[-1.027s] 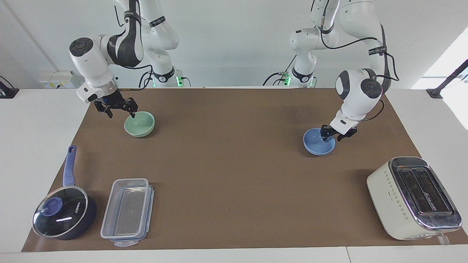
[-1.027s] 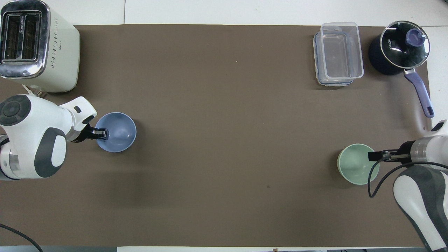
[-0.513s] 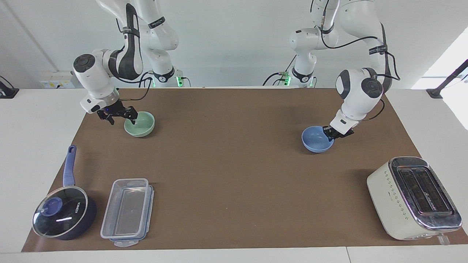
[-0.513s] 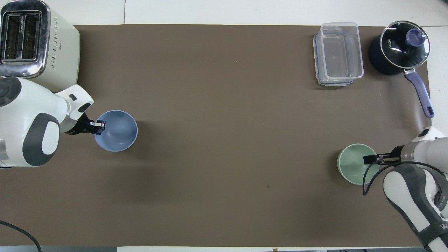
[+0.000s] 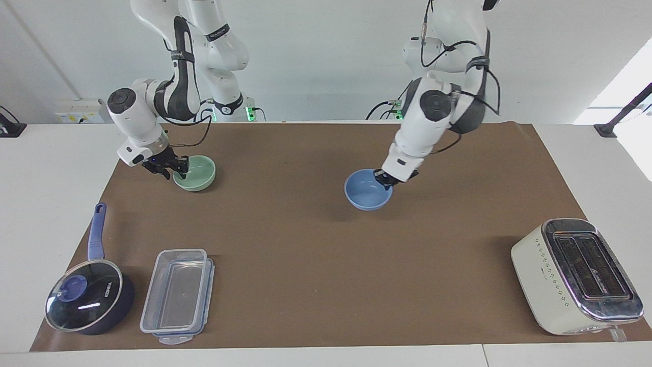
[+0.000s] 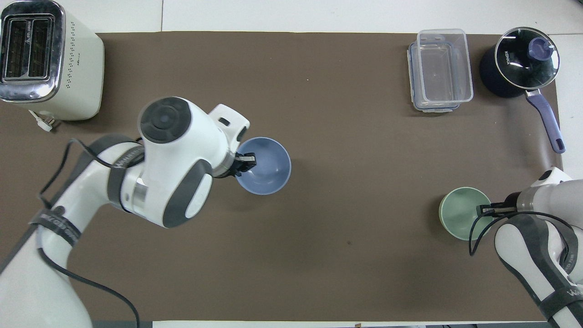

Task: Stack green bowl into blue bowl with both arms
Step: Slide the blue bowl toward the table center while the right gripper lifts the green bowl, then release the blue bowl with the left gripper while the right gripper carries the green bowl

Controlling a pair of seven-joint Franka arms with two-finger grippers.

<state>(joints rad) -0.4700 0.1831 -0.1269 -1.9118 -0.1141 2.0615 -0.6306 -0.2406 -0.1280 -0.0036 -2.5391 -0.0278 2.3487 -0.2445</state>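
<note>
Overhead view shows the left gripper (image 6: 246, 163) out past its own wrist; the facing view shows it pinched on the rim of the blue bowl (image 5: 368, 190) — smooth, plain, held over mid-table, its shadow on the mat beneath; the right gripper (image 5: 175, 166) clamps the rim of the green bowl (image 5: 196, 173), which sits near the robots' edge toward the right arm's end; toaster (image 5: 575, 275), plastic container (image 5: 175, 295) and saucepan (image 5: 89, 300) line the farthest edge.
</note>
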